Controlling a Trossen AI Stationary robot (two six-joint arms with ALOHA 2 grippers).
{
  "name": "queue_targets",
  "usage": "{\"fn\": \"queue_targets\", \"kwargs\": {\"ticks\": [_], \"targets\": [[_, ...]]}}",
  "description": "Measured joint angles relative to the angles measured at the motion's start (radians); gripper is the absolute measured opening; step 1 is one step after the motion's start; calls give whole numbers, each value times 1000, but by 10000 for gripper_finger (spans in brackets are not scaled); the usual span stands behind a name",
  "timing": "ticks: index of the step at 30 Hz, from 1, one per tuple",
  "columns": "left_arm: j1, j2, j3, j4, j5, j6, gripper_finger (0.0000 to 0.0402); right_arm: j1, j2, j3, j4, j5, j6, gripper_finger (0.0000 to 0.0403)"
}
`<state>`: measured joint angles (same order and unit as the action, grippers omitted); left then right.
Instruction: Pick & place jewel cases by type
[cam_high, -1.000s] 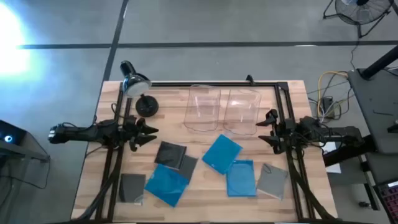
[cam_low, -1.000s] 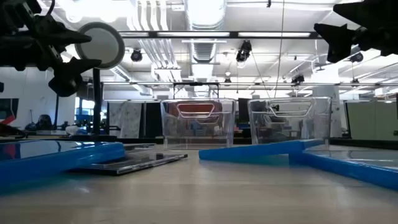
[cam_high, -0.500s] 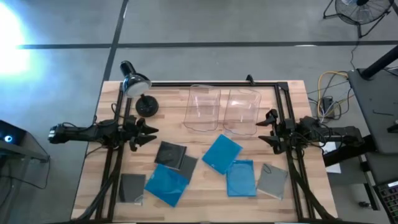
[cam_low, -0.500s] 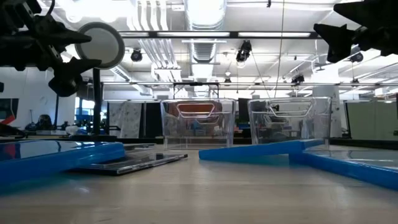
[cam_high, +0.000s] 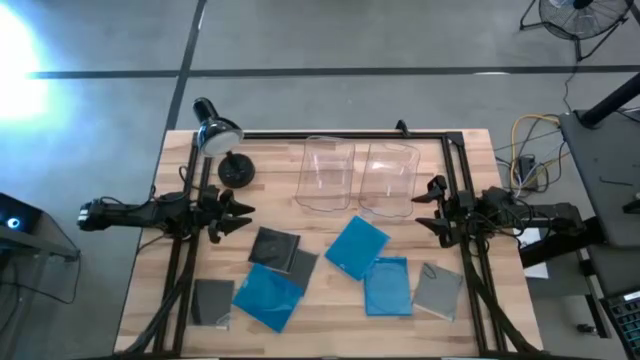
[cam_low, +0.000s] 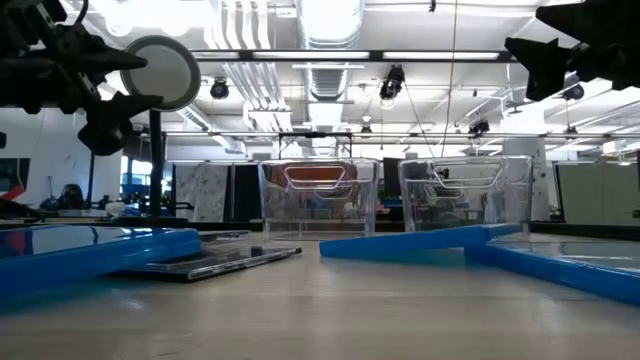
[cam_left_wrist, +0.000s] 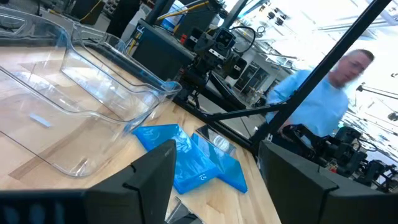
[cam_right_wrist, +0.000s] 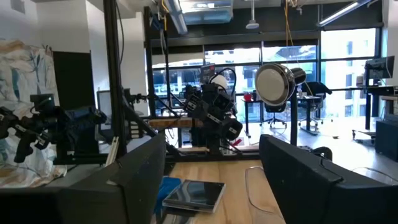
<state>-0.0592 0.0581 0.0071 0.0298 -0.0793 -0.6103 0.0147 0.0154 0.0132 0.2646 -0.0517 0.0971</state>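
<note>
While both arms wait raised at opposite edges of the light wooden table (cam_high: 330, 318), nothing is grasped: the left gripper (cam_high: 240, 211) stands with its dark fingers parted and bare, and the right gripper (cam_high: 428, 207) likewise stands spread and bare, each pointing inward toward the middle.

All 7 thin flat square plastic jewel cases lie loose on the near half of the table, none in the 2 clear plastic bins (cam_high: 357, 177) that sit side by side at the far middle, so the sorting appears not yet begun.

The 3 bright blue cases are spread out: 1 (cam_high: 357, 246) turned like a diamond just in front of the bins, 1 (cam_high: 386, 286) nearly square to the table edge beside it, and 1 (cam_high: 268, 297) skewed on the left. Of the 4 dark grey cases, 2 overlap left of centre (cam_high: 274, 246), 1 (cam_high: 212, 300) lies near the left front corner, and 1 (cam_high: 438, 290) lies tilted at the right.

Being square, they have no clear long axis; only their corners show the turn.

A black desk lamp (cam_high: 222, 140) stands at the far left.
</note>
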Motion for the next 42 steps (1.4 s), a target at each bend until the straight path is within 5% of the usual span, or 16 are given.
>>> {"fn": "queue_targets", "kwargs": {"ticks": [42], "targets": [[0,0,0,0,0,0,213,0,0,0,4,13,71,252]]}}
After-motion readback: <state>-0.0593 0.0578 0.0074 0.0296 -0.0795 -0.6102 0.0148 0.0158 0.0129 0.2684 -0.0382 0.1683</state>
